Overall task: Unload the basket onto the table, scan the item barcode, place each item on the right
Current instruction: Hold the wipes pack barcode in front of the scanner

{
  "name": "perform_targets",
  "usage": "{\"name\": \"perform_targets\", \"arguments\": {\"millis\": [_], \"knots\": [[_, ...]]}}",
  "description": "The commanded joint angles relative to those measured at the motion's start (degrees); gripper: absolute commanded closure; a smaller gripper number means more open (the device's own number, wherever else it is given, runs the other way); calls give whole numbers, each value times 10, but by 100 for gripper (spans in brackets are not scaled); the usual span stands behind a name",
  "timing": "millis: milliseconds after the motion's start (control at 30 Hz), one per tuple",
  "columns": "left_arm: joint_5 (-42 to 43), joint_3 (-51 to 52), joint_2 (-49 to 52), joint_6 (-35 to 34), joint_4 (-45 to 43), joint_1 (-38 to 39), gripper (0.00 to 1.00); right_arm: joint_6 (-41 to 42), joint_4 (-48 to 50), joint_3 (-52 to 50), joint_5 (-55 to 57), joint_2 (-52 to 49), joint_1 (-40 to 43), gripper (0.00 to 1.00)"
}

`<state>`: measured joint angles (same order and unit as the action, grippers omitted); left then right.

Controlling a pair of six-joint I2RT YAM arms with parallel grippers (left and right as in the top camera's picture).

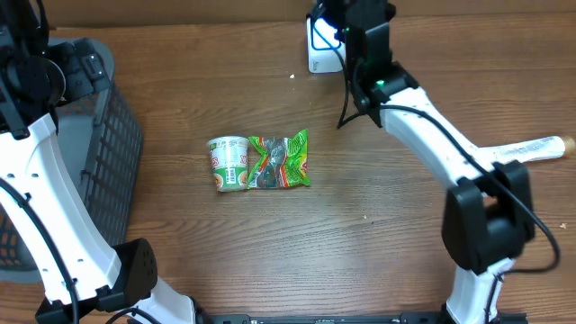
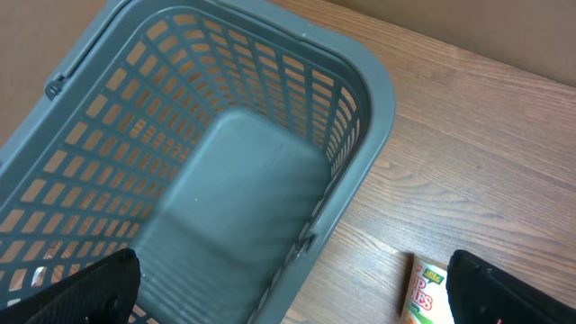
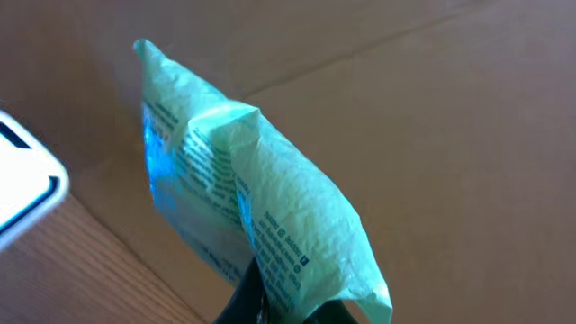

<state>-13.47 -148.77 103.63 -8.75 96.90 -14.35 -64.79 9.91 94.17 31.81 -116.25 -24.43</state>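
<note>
My right gripper [image 3: 288, 308] is shut on the lower edge of a pale green packet [image 3: 270, 198], which stands up from the jaws with small printed text on its back. No barcode is clear on the side I see. A white scanner [image 1: 321, 54] sits at the table's far edge, and its corner [image 3: 22, 193] shows just left of the packet. In the overhead view the right gripper [image 1: 346, 27] hangs over the scanner and the packet is out of frame. My left gripper [image 2: 292, 297] is open and holds nothing, hovering over the basket's rim.
A grey plastic basket [image 1: 112, 144] stands at the left edge [image 2: 364, 99]. A noodle cup [image 1: 229, 164] lies on its side mid-table beside a bright green packet [image 1: 281, 160]. The cup [image 2: 427, 292] sits to the right of the basket. A cardboard wall rises behind the scanner.
</note>
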Motion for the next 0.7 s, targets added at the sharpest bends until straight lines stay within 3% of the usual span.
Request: {"name": "perform_targets", "arguments": {"millis": [0,500,667], "knots": [[0,-1,1,9,-1,1,0,-99,47,10,23,-40,2,96],[0,-1,1,9,-1,1,0,-271,68,10,-11,-108,-1,96],[0,-1,1,9,-1,1,0,-287,103,10,-21,-127,-3,96]]}}
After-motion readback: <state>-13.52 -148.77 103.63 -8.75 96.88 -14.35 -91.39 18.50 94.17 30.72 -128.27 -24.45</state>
